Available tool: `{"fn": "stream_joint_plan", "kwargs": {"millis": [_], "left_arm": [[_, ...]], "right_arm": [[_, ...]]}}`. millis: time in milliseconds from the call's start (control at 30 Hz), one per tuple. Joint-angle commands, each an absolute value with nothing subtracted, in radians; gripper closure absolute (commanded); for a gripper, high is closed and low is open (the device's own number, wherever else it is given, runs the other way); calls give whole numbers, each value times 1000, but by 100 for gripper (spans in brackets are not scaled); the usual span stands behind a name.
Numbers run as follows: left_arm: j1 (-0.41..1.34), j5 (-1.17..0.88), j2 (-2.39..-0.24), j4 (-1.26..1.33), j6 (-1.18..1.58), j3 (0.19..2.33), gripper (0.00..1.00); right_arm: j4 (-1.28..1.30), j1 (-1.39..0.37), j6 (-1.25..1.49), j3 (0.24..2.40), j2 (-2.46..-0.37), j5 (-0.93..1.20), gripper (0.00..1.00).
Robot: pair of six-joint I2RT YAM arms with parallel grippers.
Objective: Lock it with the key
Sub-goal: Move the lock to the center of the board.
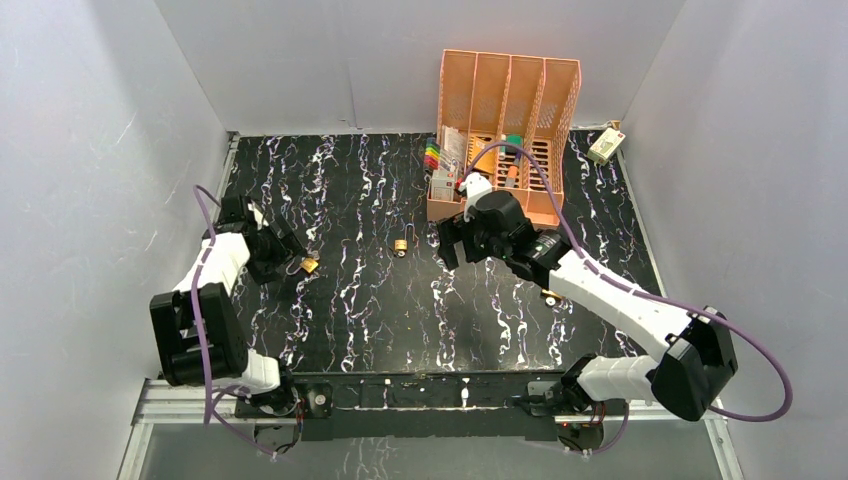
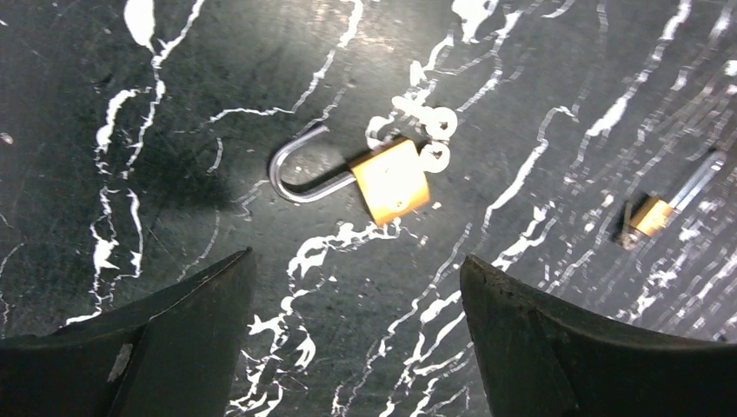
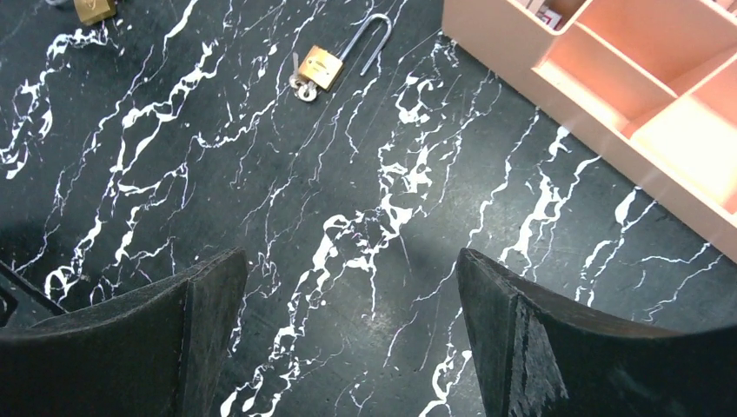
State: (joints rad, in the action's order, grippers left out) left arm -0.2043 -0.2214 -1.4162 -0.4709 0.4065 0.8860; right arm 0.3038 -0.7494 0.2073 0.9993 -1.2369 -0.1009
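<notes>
A black marble-patterned table (image 1: 360, 330) with white veins, boxed in by plain grey walls (image 1: 100, 150). At its far edge stands an orange slotted file organiser (image 1: 510, 90) with coloured markers (image 1: 432, 157) at its front left corner. A white left arm (image 1: 215, 265) and a white right arm (image 1: 620, 300) reach in from the near edge.

The left gripper (image 2: 356, 261) hangs low over the left side of the table, its two dark fingers spread wide with nothing between them. Just ahead of the fingers, not touching them, a small padlock (image 2: 393, 181) lies flat on the table. It has a squat brass body and a silver U-shaped shackle (image 2: 295, 174) that is swung open, one leg free of the body. At the body's opposite end a bunch of silver keys (image 2: 434, 139) touches it; whether one sits in the keyhole cannot be told.

The right gripper (image 3: 352, 256) is just in front of the organiser, its fingers likewise wide apart and empty. Well ahead of it, near the table's middle, lies a second padlock (image 3: 320, 67), also brass. It has a long narrow shackle (image 3: 369, 39) and its own keys (image 3: 304, 87) at its base
</notes>
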Motion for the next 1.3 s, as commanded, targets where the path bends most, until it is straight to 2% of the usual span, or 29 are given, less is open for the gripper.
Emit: {"fn": "stream_joint_plan", "kwargs": {"millis": [0, 200, 367, 567, 667, 933, 1000, 1100, 1267], "left_arm": [[-204, -148, -1465, -469, 407, 928, 18], [-205, -114, -1554, -474, 394, 939, 34], [-205, -52, -1548, -440, 415, 901, 47], [-204, -14, -1578, -435, 439, 894, 55], [-204, 10, -1611, -438, 446, 908, 65], [-204, 24, -1696, -454, 456, 926, 72], [-204, 19, -1697, -464, 459, 923, 71], [-204, 1, -1677, -476, 473, 903, 65], [-196, -62, -1652, -469, 500, 840, 64]], "right_arm": [[248, -782, 218, 1037, -1235, -162, 2], [254, -784, 213, 1003, -1192, -193, 1], [265, -784, 215, 978, -1171, -192, 1], [263, -784, 214, 968, -1165, -187, 1], [259, -784, 215, 968, -1166, -184, 1], [264, -784, 218, 949, -1135, -203, 1], [265, -783, 217, 945, -1130, -209, 1], [274, -784, 216, 944, -1124, -219, 1], [264, -784, 218, 936, -1128, -220, 1]]}}
